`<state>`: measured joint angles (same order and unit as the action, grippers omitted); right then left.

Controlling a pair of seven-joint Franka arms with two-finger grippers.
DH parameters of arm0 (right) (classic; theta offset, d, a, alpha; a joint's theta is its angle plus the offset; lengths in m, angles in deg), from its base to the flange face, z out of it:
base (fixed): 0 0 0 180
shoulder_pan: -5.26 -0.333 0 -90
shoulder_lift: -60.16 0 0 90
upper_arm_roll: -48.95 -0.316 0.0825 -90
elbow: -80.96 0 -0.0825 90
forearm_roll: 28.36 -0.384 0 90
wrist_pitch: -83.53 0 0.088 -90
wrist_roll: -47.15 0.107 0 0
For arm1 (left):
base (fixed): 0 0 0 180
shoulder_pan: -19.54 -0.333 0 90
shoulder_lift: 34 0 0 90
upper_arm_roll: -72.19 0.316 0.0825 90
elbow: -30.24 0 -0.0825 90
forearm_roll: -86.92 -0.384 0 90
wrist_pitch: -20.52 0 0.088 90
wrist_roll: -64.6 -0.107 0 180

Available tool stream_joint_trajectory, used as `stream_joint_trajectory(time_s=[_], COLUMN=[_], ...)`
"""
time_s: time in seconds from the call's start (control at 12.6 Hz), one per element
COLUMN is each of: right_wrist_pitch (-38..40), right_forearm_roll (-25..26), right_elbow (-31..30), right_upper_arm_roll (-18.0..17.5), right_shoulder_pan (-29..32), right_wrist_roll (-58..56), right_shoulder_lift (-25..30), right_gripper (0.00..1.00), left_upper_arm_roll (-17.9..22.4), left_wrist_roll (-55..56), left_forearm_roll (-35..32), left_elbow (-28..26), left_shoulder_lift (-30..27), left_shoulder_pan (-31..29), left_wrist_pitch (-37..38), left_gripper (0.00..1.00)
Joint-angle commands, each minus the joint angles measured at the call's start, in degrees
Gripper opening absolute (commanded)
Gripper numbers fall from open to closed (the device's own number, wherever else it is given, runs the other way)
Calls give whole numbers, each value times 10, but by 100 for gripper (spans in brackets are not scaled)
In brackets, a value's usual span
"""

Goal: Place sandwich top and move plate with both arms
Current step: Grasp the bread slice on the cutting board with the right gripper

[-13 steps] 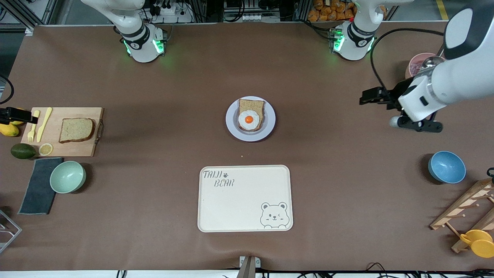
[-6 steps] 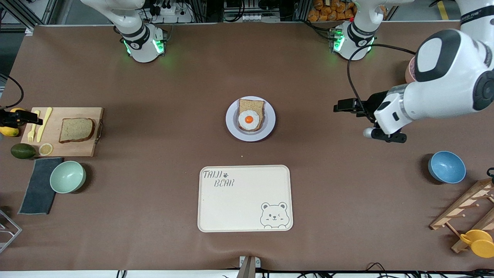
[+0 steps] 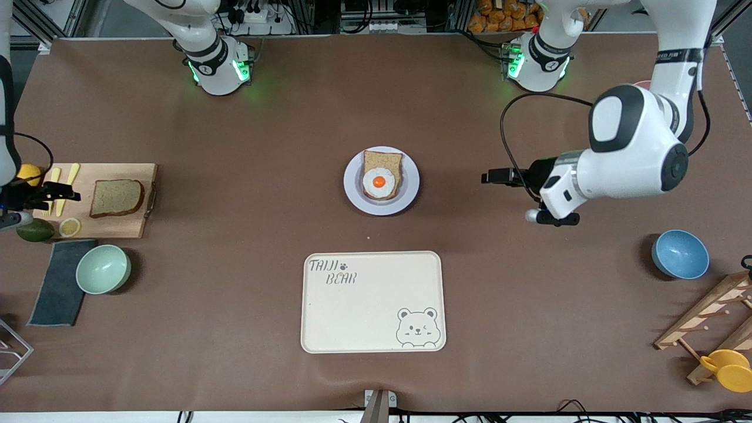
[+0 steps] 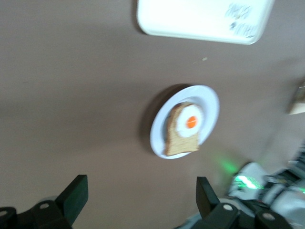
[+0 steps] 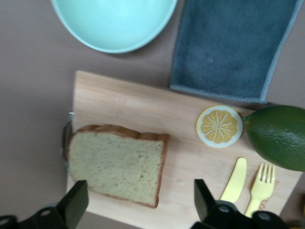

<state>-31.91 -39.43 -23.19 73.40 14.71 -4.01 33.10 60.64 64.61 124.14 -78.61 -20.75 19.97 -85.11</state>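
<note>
The sandwich top (image 3: 116, 198), a plain speckled slice, lies flat on a wooden cutting board (image 3: 117, 226) at the right arm's end of the table. My right gripper (image 3: 66, 192) hovers open over the board's cutlery end; in the right wrist view the slice (image 5: 116, 164) sits just ahead of the right gripper (image 5: 139, 200). The lavender plate (image 3: 352, 185) at mid-table carries a bread slice with a fried egg (image 3: 380, 179). My left gripper (image 3: 492, 176) is open over bare table beside the plate. In the left wrist view the plate (image 4: 209, 102) lies ahead of the left gripper (image 4: 140, 193).
A cream bear tray (image 3: 372, 302) lies nearer the camera than the plate. A mint bowl (image 3: 103, 268), grey cloth (image 3: 59, 282), avocado (image 3: 34, 230), lemon slice (image 3: 70, 227) and yellow cutlery (image 3: 73, 171) surround the board. A blue bowl (image 3: 680, 254) and wooden rack (image 3: 711, 320) sit at the left arm's end.
The left arm has swung in from the table's end toward the plate. The right gripper has come in over the cutting board's end toward the plain slice.
</note>
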Motion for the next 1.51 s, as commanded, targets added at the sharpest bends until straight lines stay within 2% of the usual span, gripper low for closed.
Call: stream_joint_trajectory(time_s=[0.0, 0.16, 0.24, 0.4, 0.64, 0.8, 0.88, 0.96, 1.04, 1.19, 1.43], right_wrist_pitch=[-5, -19, -21, -24, -29, -29, -29, -33, -38, -38, -29], right_forearm_roll=[-36, -68, -90, -117, -124, -134, -147, -162, -169, -170, -170], right_elbow=[11, 11, 11, 11, 11, 10, 10, 10, 10, 10, 11], right_upper_arm_roll=[0, 3, 10, 15, 17, 17, 17, 18, 18, 18, 19], right_shoulder_pan=[14, 19, 20, 21, 25, 28, 29, 31, 32, 36, 33], right_wrist_roll=[-32, -70, -97, -118, -129, -132, -148, -171, -187, -190, -191], right_shoulder_lift=[-26, -50, -58, -76, -84, -93, -98, -104, -106, -108, -106], right_gripper=[79, 75, 65, 63, 63, 49, 46, 38, 19, 0, 0], left_upper_arm_roll=[-2, 1, 0, 0, 1, 0, -1, -2, -2, -2, -2], left_wrist_roll=[-47, -49, -49, -49, -58, -61, -61, -61, -61, -60, -61], left_forearm_roll=[41, 40, 40, 43, 40, 41, 41, 41, 42, 46, 44], left_elbow=[-3, -4, -1, 6, 7, 7, 7, 7, 7, 7, 7], left_shoulder_lift=[13, 20, 32, 49, 63, 71, 78, 83, 84, 84, 86], left_shoulder_pan=[-48, -54, -61, -70, -73, -62, -54, -48, -44, -33, -37], left_wrist_pitch=[8, 14, 11, 10, -6, -14, -30, -42, -48, -53, -53], left_gripper=[100, 100, 100, 100, 100, 100, 100, 100, 100, 100, 100])
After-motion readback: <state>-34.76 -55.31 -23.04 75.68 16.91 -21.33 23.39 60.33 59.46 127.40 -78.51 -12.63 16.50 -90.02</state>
